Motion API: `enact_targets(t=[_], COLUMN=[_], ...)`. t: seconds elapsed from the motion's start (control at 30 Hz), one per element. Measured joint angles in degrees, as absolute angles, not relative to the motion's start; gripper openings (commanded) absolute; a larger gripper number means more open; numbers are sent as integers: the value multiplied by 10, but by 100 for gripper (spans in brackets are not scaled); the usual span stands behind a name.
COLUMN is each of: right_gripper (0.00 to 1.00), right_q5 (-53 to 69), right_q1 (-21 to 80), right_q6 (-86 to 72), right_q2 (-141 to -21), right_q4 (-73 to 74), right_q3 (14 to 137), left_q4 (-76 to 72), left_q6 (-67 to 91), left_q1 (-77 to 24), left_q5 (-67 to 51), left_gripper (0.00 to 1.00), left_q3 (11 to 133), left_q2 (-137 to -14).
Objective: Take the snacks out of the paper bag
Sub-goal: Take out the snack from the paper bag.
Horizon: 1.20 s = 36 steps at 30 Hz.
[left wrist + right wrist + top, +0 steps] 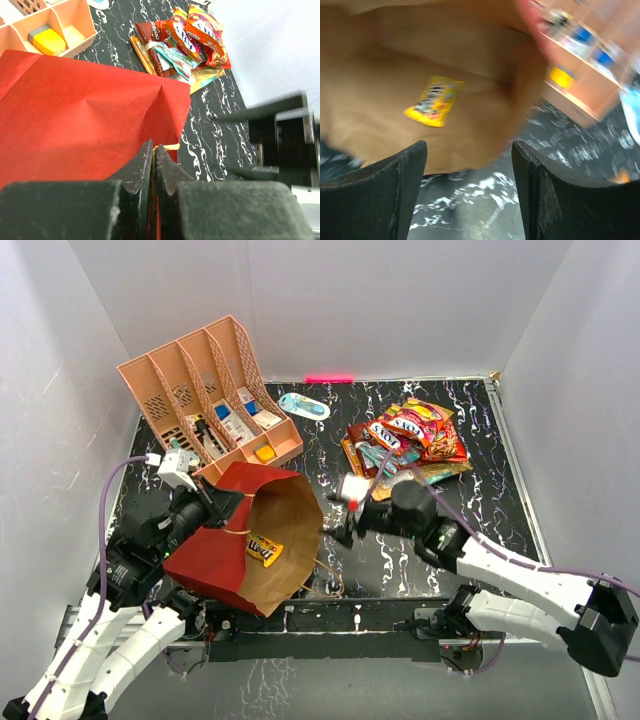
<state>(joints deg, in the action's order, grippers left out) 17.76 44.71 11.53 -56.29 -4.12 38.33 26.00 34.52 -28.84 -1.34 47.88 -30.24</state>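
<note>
Inside the large dark-red paper bag (210, 562) one flat yellow foil packet (265, 549) is left; a heap of orange, red-brown and gold packets (405, 435) lies right of the bag. Left gripper (152, 162) clamps its twine handle; right gripper (469, 150), jaws apart, empty, faces its mouth.

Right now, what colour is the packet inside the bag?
The packet is yellow; right wrist view.

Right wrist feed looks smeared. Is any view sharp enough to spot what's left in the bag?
Right wrist: scene motion-blurred, but the yellow packet inside the paper bag shows as a shape, label illegible. Top external: sharp, evenly lit, packet clear. Left wrist: bag and snack pile sharp; only the right arm smears.
</note>
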Motion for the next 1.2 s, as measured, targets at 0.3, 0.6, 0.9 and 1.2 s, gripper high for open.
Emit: enact_targets(t=[0.3,0.6,0.9,1.2], right_gripper=[74,76,74,64], right_q5=[274,267,250,183], right_q1=[622,633,648,668], right_q6=[380,544,625,623], right_q2=[-686,-904,-986,-1071], right_q4=[-97,-122,-126,-249], right_q3=[363,460,503,501], left_q4=[262,261,257,258], left_q6=[340,335,332,332], left_q1=[-288,-288,-288,-288], left_q5=[-28,-44,-55,-58], left_gripper=[0,0,0,0], left_q3=[467,467,463,460], left_q2=[-286,-285,-285,-287])
